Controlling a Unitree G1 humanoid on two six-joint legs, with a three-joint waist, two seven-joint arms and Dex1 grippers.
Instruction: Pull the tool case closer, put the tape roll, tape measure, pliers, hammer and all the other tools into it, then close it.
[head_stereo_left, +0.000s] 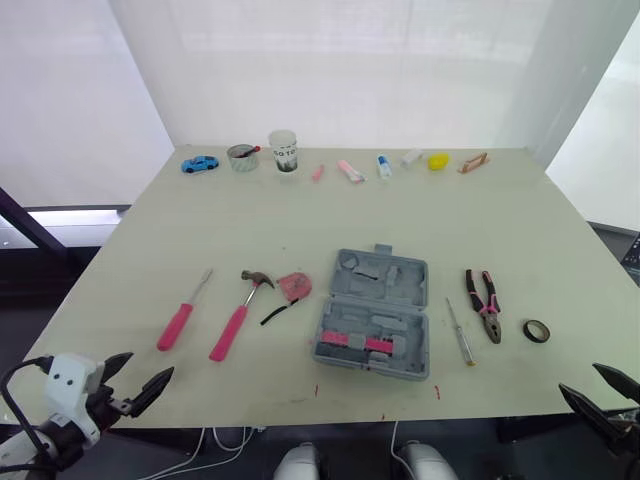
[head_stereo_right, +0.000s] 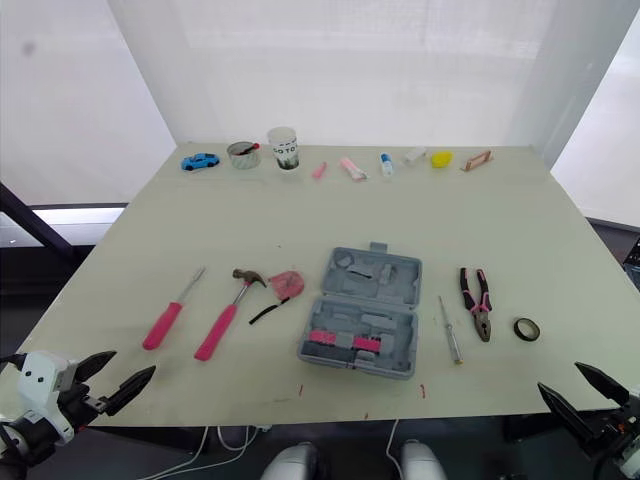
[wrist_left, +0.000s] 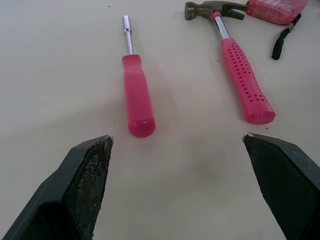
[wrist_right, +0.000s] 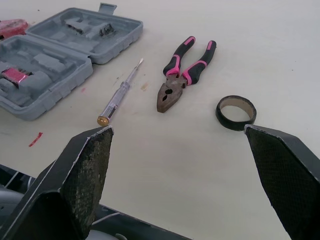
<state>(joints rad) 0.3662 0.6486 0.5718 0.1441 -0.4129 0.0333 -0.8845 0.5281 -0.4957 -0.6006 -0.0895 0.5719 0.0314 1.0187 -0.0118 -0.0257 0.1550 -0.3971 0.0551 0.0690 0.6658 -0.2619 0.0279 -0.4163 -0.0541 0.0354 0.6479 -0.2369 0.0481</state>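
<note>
Staging the case pull: left gripper (head_stereo_left: 151, 364) spread and empty, tool case (head_stereo_left: 405, 290) centred ahead, right gripper (head_stereo_left: 578, 377) spread and empty.

Left gripper hangs off the near-left of the table (head_stereo_left: 430, 215); ahead of it lie the pink screwdriver (head_stereo_left: 180, 318) and hammer (head_stereo_left: 238, 320), handles toward the robot, with the tape measure (head_stereo_left: 293, 284) just beside the hammer head. The case sits roughly midway between the arms, lid flipped to the far side, near wall facing the robot, so the pull looks like a straight drag back. Tester screwdriver (head_stereo_left: 460, 333), pliers (head_stereo_left: 486, 303) and tape roll (head_stereo_left: 536, 331) lie ahead of the right gripper.
</note>
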